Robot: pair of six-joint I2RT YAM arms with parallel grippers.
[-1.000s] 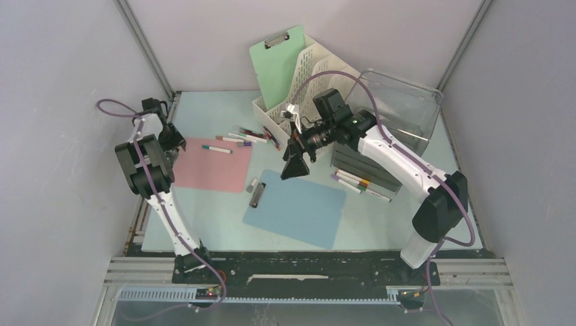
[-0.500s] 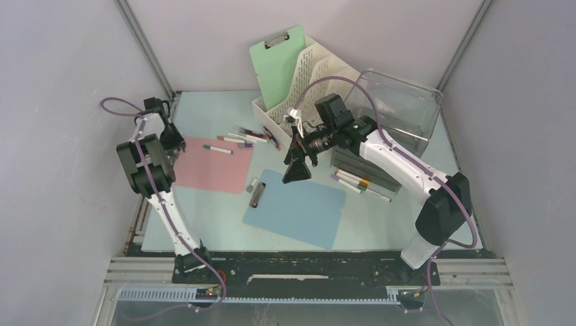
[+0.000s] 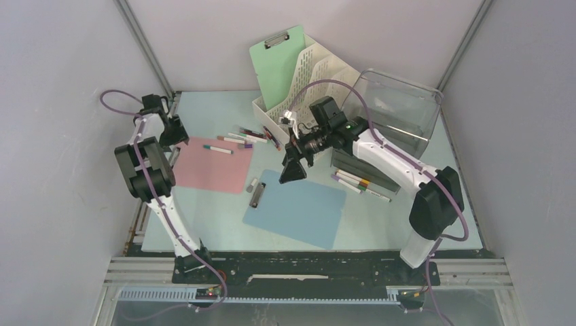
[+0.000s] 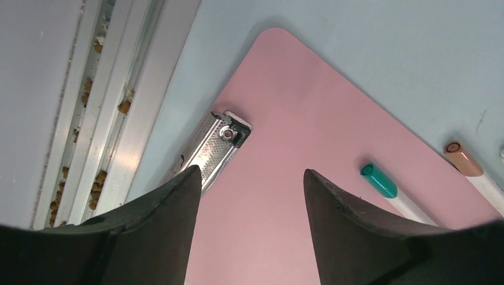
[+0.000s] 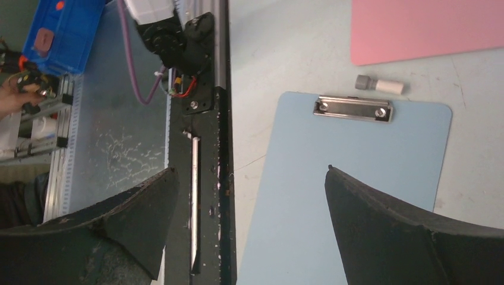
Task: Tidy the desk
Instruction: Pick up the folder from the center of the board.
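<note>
The desk (image 3: 204, 224) is a pale mint-blue top. On its left lies a pink clipboard (image 3: 214, 165) with a teal-capped marker (image 3: 217, 149) across it. My left gripper (image 3: 175, 132) hovers open over that board's far left corner. In the left wrist view the left gripper (image 4: 252, 172) shows bare pink clipboard (image 4: 297, 136) between its fingers, with the metal clip (image 4: 215, 148) beside the left finger. My right gripper (image 3: 293, 166) hangs open and empty above the top edge of the blue clipboard (image 3: 299, 207). In the right wrist view the right gripper (image 5: 251, 169) straddles the blue clipboard's (image 5: 356, 178) edge.
A white file rack (image 3: 306, 81) holding a green clipboard (image 3: 278, 61) stands at the back, with a clear bin (image 3: 401, 109) to its right. Loose markers (image 3: 248, 136) lie before the rack, and more markers (image 3: 360, 183) by a dark tray (image 3: 367, 166). A small grey-white cap (image 3: 252, 183) lies beside the blue clipboard.
The left gripper's jaws widened while it crept toward the pink clipboard's corner. The right arm drifted slightly left, still open.
</note>
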